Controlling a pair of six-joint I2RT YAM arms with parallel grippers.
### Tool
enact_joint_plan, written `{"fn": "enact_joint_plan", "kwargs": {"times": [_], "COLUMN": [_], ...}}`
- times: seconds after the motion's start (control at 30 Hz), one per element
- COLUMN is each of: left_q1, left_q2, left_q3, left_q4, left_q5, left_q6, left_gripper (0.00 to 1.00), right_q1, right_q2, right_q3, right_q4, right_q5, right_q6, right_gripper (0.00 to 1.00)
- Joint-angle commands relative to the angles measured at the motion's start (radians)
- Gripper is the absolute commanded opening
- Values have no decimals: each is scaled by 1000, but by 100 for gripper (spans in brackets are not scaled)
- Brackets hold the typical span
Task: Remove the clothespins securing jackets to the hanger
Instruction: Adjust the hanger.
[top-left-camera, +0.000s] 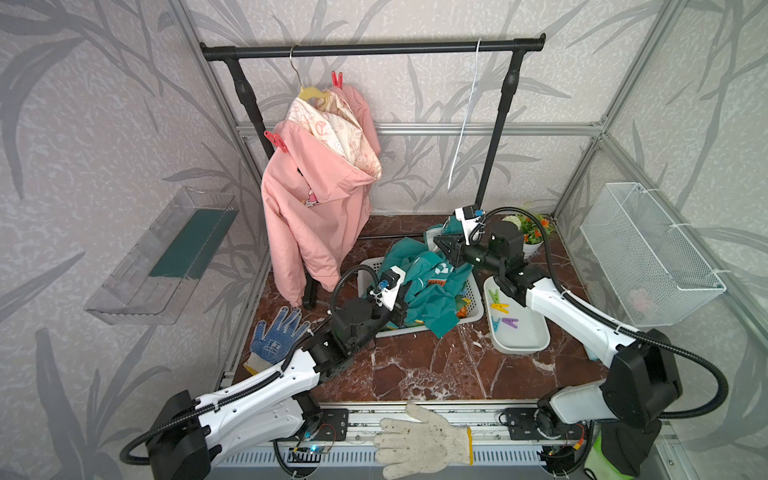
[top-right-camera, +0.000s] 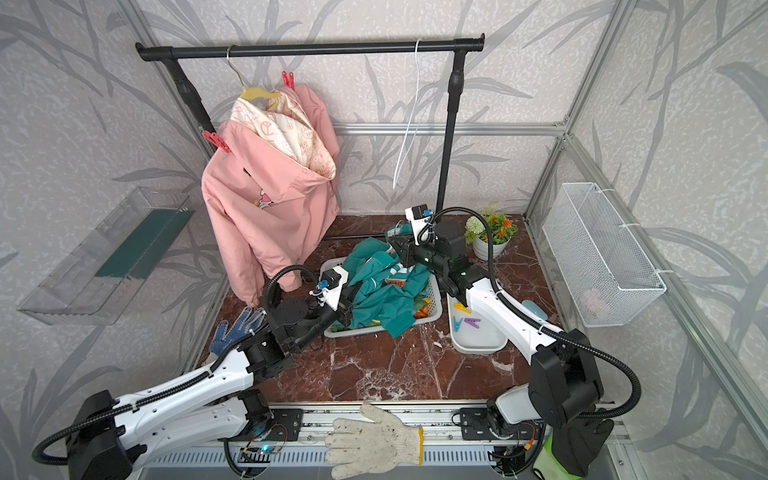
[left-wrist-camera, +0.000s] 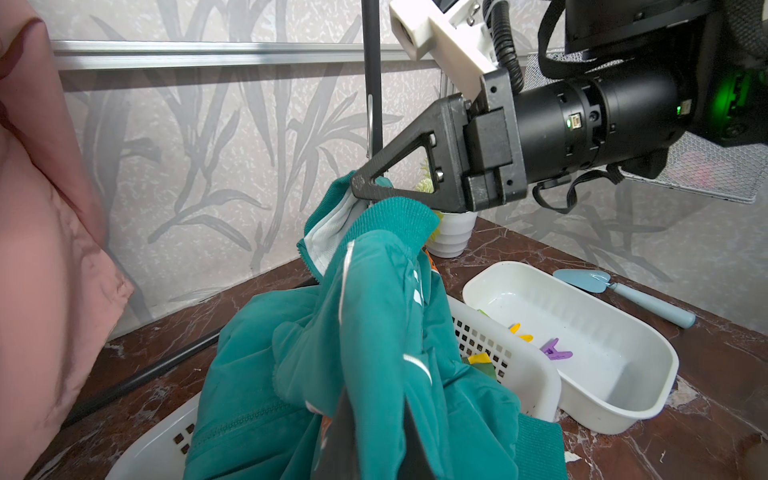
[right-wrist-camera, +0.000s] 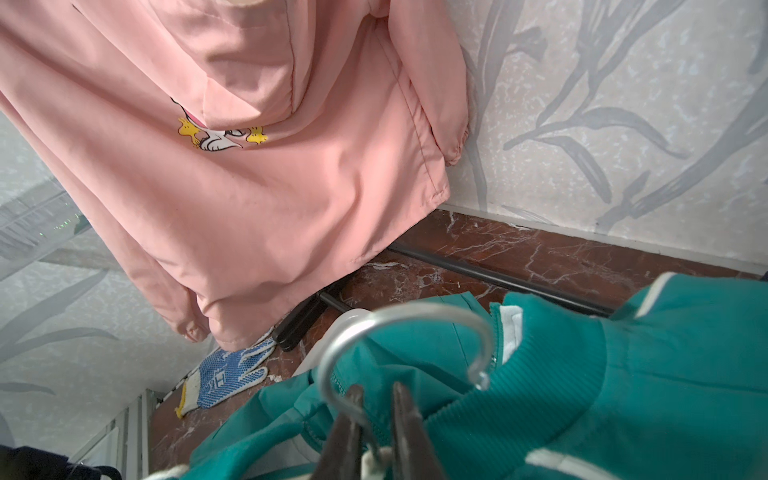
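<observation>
Top views are both showing the black rack (top-left-camera: 374, 49) spanning the back of the marble table (top-left-camera: 436, 365). The pink jacket (top-left-camera: 316, 208) is hanging lopsidedly from the rack's bar on a yellow hanger (top-left-camera: 309, 93), with its cream printed hood lining turned outward.

Lower down, the teal jacket (top-left-camera: 428, 291) is lying crumpled across the white basket (top-left-camera: 477, 305) and spilling over the near rim onto the table. The white tray (top-left-camera: 528, 340) is sitting just right of the basket.

The left gripper (top-left-camera: 401, 309) is reaching over the basket's near-left part. In the left wrist view its fingers (left-wrist-camera: 338, 440) are clenching a fold of the teal cloth. The right gripper (top-left-camera: 440, 243) is hovering at the basket's far end. In the right wrist view its narrow jaws are grasping the stem of a metal hook (right-wrist-camera: 399, 328) that is rising out of the teal collar.

The upper red clothespin (top-left-camera: 337, 79) is standing on the pink jacket's far shoulder, beside the hanger's neck. The lower red clothespin (top-left-camera: 275, 141) is pinching the near shoulder. In the tray, the green clothespin (top-left-camera: 494, 296), yellow clothespin (top-left-camera: 500, 308), blue clothespin (top-left-camera: 495, 323) and purple clothespin (top-left-camera: 510, 322) are lying loose, apart from either jacket.
</observation>
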Motion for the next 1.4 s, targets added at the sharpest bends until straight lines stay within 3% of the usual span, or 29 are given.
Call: {"fn": "enact_joint_plan", "kwargs": {"times": [0.0,0.07,0.33,0.53,0.7,1.1,1.23,1.37], "left_q1": [-6,-6,-6,-4,-4,-4,-4,-4], "left_q2": [-36,-51,-106,-105,-82,-24,-13,-21], "left_q3": [29,33,58,131,186,198,200,195], "left_q4": [-43,-74,-175,-268,-367,-387,-390,-396], "left_q5": [31,34,39,46,69,137,129,92], "left_q6": [-9,-8,-5,-11,-10,-67,-73,-74], "left_gripper": [25,35,53,56,42,45,30,5], "right_q1": [-7,-7,-9,-8,-7,-7,-7,-7], "right_q2": [5,6,11,22,28,51,55,56], "right_q3": [61,74,96,106,124,177,175,177], "right_q4": [-29,-63,-120,-140,-168,-205,-203,-207], "right_q5": [32,54,93,103,140,176,176,184], "right_q6": [-6,-13,-28,-43,-47,-35,-33,-35], "right_gripper": [9,7,3,3,3,3,3,3]}}
